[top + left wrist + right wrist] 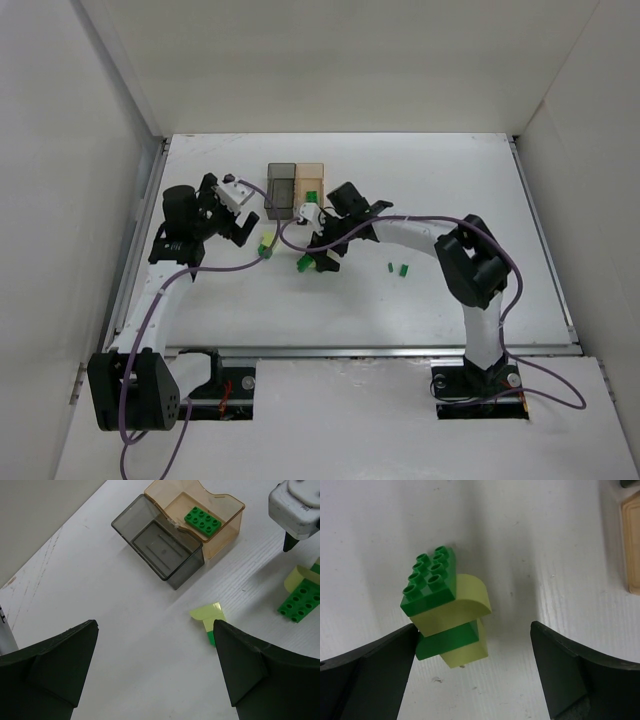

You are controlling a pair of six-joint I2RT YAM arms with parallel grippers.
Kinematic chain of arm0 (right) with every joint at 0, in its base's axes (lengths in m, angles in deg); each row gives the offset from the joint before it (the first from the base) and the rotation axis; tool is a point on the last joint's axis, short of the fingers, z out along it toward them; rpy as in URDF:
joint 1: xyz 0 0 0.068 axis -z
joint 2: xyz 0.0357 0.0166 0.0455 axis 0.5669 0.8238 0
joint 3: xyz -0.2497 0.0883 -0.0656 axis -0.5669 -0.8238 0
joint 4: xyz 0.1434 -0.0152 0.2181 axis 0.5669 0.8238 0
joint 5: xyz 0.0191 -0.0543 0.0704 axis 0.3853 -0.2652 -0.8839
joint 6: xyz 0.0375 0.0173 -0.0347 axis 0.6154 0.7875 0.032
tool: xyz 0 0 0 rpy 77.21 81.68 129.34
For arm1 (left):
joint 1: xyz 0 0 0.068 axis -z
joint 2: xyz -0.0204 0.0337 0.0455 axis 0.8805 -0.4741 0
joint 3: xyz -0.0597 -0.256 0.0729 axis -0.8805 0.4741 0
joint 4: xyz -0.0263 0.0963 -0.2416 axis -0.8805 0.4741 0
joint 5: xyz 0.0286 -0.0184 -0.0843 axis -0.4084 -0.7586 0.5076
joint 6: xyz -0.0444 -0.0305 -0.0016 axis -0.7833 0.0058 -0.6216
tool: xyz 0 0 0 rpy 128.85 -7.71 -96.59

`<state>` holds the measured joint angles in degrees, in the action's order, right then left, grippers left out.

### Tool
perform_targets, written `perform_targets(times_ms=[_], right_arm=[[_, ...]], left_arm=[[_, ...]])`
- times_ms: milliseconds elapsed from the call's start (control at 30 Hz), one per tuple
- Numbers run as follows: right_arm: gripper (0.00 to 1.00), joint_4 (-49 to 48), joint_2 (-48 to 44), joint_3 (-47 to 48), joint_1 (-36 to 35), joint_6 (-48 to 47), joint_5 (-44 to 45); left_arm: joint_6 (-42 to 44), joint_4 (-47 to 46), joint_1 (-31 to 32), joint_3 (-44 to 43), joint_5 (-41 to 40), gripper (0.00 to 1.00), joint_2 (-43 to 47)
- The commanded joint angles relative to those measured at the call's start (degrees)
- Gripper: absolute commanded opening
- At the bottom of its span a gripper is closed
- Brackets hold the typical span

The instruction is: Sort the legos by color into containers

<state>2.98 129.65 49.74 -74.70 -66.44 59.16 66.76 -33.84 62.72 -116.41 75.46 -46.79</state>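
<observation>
Both jaws of the right pincer (472, 626) stand wide and empty, flanking a stacked clump of dark green and pale yellow-green plastic bricks (445, 605) on the white desk (545, 540), near the joined smoky-grey and amber translucent boxes (170, 522). Closing could lift both colours at once. Its arm reaches left, wrist angled down.

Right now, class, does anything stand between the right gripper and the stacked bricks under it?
Nothing visible does. The right gripper is open, and the brick stack lies on the table between its jaws, much closer to one jaw than the other.
</observation>
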Motion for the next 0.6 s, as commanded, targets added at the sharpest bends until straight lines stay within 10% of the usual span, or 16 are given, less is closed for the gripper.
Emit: perform_targets(times_ms=[0,333,567], right_arm=[[0.96,-6.1,-3.6,-1.0,-0.3,1.1,1.9],[0.83,-7.2,0.2,1.6,-0.8,3.3,-1.7],[0.28,-5.6,4.0,5.5,-0.8,6.0,-5.7]], left_arm=[[0.3,-0.5,0.2,-0.4,2.0,0.99,1.7],[3.3,0.6,0.2,0.7,5.2,0.88,1.7],[8.1,6.9,0.2,-0.4,10.5,0.72,1.7]])
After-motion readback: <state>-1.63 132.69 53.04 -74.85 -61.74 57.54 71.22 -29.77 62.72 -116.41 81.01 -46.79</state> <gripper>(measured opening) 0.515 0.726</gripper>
